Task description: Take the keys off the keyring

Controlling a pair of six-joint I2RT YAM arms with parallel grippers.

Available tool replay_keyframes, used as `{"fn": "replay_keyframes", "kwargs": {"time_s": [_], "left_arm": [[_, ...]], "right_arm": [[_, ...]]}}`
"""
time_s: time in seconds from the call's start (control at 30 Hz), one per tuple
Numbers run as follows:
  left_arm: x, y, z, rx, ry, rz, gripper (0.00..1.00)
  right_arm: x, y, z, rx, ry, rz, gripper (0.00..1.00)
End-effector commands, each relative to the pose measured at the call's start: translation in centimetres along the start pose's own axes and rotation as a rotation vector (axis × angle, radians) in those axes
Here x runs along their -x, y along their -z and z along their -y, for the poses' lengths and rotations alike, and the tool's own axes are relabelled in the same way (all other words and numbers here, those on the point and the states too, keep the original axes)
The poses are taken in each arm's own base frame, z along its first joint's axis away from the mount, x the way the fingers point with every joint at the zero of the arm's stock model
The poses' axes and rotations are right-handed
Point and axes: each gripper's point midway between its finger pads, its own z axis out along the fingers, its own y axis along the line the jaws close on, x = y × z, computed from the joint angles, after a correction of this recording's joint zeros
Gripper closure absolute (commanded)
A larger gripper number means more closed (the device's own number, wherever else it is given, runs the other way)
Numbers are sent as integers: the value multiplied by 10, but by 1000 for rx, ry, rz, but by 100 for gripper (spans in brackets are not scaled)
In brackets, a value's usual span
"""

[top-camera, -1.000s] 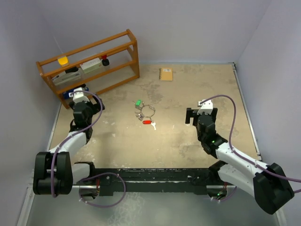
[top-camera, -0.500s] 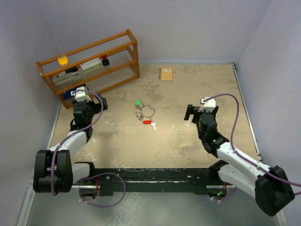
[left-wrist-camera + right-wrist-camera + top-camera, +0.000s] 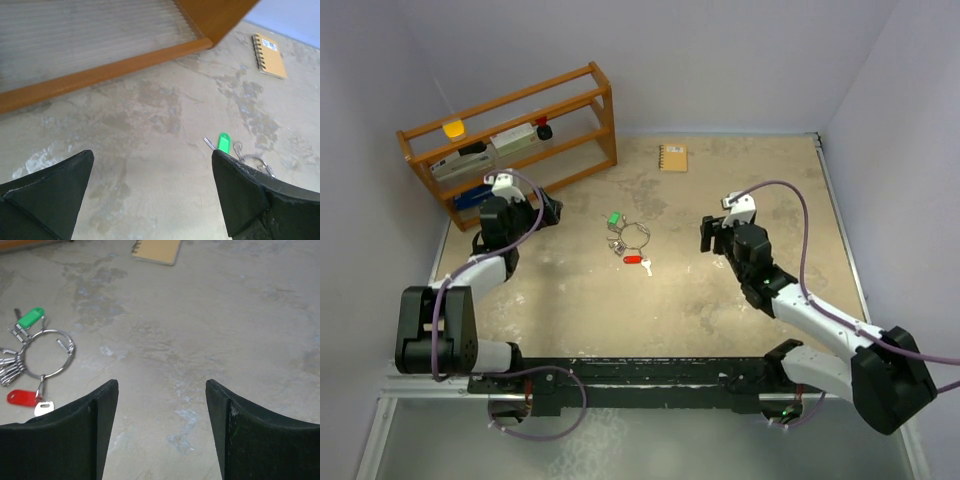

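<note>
The counter (image 3: 215, 325) is beige, mottled with grey and whitish blotches. The keyring (image 3: 637, 236) is silver wire. The green key (image 3: 30, 318) has a bright green head, the red key (image 3: 20, 397) a red one, the silver keys (image 3: 10, 367) are plain metal, and one of them looks whitish. The notebook (image 3: 156, 250) is tan with a dark spiral. The shelf (image 3: 520, 130) is orange-brown wood. The left claw (image 3: 152, 157) and right claw (image 3: 161, 387) are black. The cables (image 3: 805, 250) are purple.
</note>
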Motion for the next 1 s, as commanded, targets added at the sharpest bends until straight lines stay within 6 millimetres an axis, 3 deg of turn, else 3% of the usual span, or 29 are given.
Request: {"fn": "replay_keyframes", "kwargs": {"time_s": [0.0, 0.13, 0.27, 0.47, 0.57, 0.67, 0.77, 0.9, 0.93, 0.97], "left_arm": [[41, 26, 28, -102, -36, 171, 1], [53, 40, 33, -59, -70, 204, 1], [59, 46, 50, -95, -31, 230, 1], [60, 50, 62, -141, 5, 236, 11], [57, 53, 57, -116, -3, 236, 23], [54, 56, 56, -111, 3, 237, 53], [50, 55, 57, -119, 11, 227, 72], [46, 52, 58, -133, 15, 207, 80], [45, 51, 59, -138, 16, 203, 77], [44, 51, 60, -141, 17, 200, 68]], "right_arm": [[5, -8, -41, 182, -25, -54, 29], [-14, -12, -74, 260, 70, -121, 31], [-29, -13, -111, 306, 153, -155, 33], [-48, -15, -150, 418, 101, -210, 38], [-55, -16, -160, 453, 76, -228, 42], [-64, -19, -169, 483, 69, -249, 45], [-68, -23, -178, 516, 58, -260, 47], [-73, -27, -189, 550, 40, -272, 50], [-73, -27, -191, 557, 36, -273, 50], [-73, -29, -193, 559, 33, -271, 51]]}}
